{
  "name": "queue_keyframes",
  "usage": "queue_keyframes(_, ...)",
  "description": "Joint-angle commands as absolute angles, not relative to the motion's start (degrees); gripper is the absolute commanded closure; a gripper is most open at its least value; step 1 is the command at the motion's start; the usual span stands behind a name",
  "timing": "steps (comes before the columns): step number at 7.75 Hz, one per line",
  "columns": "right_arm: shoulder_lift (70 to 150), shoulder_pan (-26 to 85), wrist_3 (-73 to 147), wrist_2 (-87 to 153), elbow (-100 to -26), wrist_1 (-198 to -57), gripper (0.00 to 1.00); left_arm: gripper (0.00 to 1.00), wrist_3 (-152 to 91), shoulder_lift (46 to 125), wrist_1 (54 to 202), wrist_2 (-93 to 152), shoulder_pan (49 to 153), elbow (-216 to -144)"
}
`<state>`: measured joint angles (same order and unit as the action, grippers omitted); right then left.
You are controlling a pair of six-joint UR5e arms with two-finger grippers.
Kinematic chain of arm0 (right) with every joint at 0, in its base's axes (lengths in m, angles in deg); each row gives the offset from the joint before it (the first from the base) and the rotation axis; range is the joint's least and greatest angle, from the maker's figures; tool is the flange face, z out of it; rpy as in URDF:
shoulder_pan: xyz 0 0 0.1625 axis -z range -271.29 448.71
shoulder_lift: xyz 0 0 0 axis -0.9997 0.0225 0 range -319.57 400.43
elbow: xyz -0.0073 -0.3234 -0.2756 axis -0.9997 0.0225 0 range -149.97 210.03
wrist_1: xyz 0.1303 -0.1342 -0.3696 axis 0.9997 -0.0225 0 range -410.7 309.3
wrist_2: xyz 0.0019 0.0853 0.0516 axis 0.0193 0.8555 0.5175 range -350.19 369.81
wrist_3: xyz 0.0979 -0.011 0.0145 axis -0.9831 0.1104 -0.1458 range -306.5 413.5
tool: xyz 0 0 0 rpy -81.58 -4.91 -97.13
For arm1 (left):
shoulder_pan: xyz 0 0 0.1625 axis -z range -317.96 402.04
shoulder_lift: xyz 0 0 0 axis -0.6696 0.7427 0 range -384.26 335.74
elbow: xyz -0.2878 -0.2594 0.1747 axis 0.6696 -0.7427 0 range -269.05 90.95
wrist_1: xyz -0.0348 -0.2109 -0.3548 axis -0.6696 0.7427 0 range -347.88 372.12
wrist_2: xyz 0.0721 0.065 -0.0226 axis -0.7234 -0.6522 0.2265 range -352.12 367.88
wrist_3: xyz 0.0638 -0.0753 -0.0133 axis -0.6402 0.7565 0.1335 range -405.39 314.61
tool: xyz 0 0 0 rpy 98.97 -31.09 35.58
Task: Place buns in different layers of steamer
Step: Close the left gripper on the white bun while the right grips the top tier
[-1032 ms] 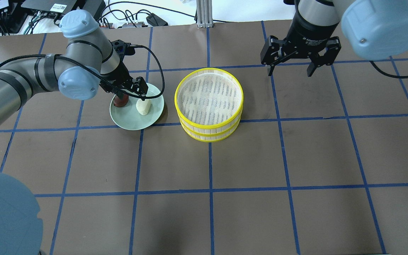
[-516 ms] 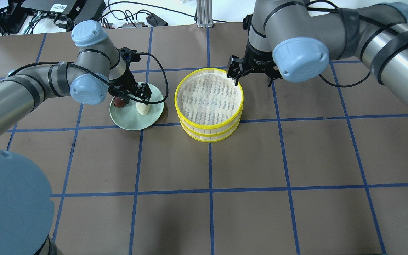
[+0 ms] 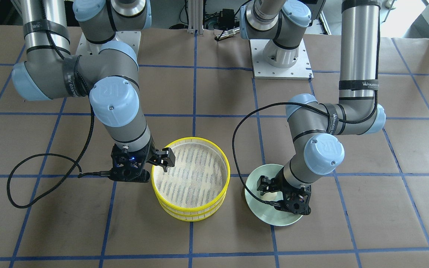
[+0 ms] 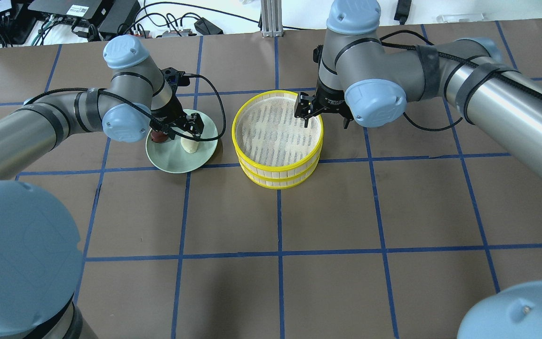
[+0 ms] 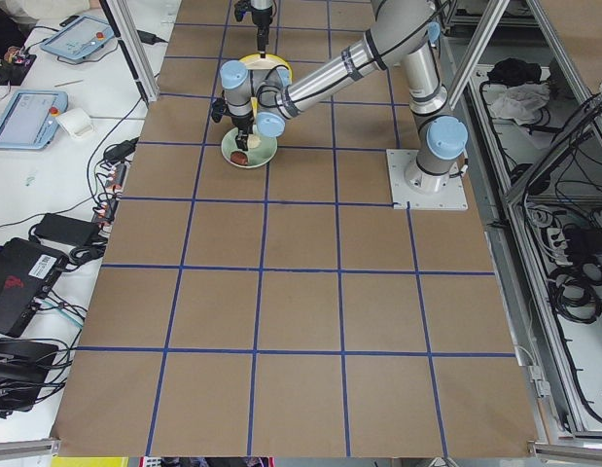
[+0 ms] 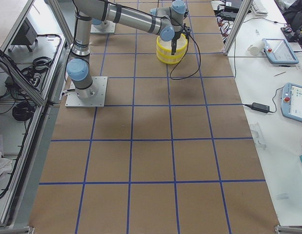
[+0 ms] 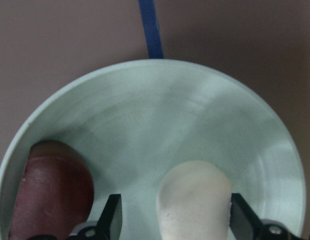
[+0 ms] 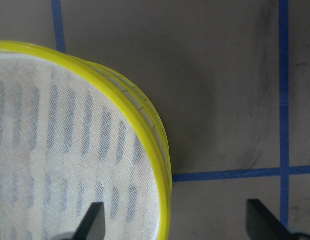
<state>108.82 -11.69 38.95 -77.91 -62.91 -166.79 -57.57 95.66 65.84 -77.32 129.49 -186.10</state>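
Cream-white half-dome bun (image 7: pixel 195 197) sits between the wide-spread fingers of the left gripper (image 7: pixel 177 219), on a pale green round plate (image 7: pixel 195 110). A dark reddish-brown bun (image 7: pixel 54 190) lies just outside one finger. The cream bun looks soft and light, so pinch its flanks gently. The right gripper (image 8: pixel 176 222), also wide, straddles the rim of the yellow-rimmed stacked steamer (image 4: pixel 276 166). A black arm strap (image 3: pixel 359 84) reads WANJEED.

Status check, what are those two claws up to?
Left gripper open, straddling cream bun on green plate. Right gripper open astride steamer rim. Top layer empty, unobstructed.
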Motion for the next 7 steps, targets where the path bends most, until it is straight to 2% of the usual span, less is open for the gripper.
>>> queue_keyframes(1,107.93,-11.75,38.82,-78.08,-64.80,-169.00,0.00,0.78,-57.43,96.41,65.29,-76.76,129.49,-186.00)
queue_keyframes(2,107.93,-11.75,38.56,-77.73,-64.89,-169.18,0.00,0.93,-57.25,96.24,65.38,-76.76,129.49,-185.82)
queue_keyframes(3,108.11,-12.10,36.73,-77.73,-64.81,-169.35,0.00,0.99,-57.17,95.45,65.64,-76.93,129.40,-185.65)
queue_keyframes(5,107.67,-12.36,36.45,-77.55,-64.89,-169.97,0.00,0.99,-57.17,91.60,68.43,-77.55,129.31,-185.38)
queue_keyframes(6,107.58,-12.37,36.36,-76.77,-64.89,-169.97,0.06,0.99,-57.17,89.31,72.02,-78.16,129.31,-184.60)
queue_keyframes(7,107.58,-12.37,36.36,-76.67,-64.89,-169.88,0.21,0.98,-57.17,87.81,74.32,-79.04,129.31,-183.90)
